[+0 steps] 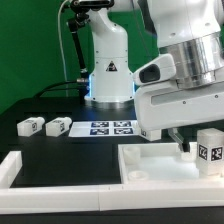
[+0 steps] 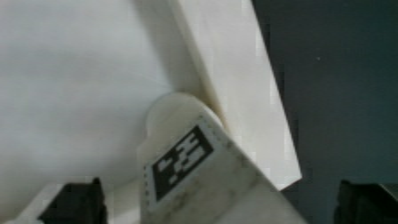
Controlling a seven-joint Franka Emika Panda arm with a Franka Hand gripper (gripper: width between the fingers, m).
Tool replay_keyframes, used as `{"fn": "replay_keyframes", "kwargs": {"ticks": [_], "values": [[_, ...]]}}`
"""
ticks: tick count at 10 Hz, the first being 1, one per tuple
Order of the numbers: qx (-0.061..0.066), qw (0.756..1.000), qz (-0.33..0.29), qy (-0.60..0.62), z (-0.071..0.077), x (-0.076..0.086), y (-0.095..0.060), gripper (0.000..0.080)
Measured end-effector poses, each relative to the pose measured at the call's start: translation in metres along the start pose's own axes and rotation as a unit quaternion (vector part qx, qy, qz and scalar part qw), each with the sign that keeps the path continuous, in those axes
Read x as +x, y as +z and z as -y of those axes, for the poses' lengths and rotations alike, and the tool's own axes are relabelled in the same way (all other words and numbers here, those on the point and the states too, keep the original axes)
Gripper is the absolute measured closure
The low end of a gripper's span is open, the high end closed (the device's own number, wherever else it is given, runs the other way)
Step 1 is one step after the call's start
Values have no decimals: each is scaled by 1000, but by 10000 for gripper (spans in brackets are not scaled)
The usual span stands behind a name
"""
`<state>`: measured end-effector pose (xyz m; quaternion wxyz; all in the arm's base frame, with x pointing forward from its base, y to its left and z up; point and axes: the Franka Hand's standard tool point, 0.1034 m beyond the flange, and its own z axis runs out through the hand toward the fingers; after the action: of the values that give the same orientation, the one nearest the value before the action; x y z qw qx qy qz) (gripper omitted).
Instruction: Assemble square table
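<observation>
The white square table top lies at the front on the exterior view's right. One white leg with a black-and-white tag stands upright at its right end. My gripper hangs right over that leg. In the wrist view the leg sits between the two dark fingertips, with a gap on each side. The gripper is open and holds nothing. The top's raised rim runs past the leg. Two more tagged legs lie on the table at the exterior view's left.
The marker board lies flat in front of the robot's base. A long white barrier strip runs along the front and left edges. A green wall stands behind.
</observation>
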<state>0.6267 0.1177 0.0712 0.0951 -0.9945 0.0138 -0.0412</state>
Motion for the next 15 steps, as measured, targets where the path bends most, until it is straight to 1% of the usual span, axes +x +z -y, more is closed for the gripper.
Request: {"fn": "replay_keyframes", "kwargs": {"ticks": [1,2,3,4,5,6,7,10,11,13,14,15], "values": [[-12,997,0,-81,3,0,-1,151],[-13,994,2,-112,2,0,-1,151],[-12,994,2,-107,2,0,-1,151],[-12,996,2,-93,2,-1,0,266],[-12,995,2,-96,2,-1,0,426],[-12,997,2,-78,1,0,0,426],[-13,999,1,-30,0,0,0,506],[-12,995,-1,95,-1,0,0,506],[-14,983,-2,181,-1,0,0,506],[-20,945,2,325,0,-2,1,506],[-8,896,7,443,4,-4,3,506],[7,864,15,504,3,-3,3,506]]}}
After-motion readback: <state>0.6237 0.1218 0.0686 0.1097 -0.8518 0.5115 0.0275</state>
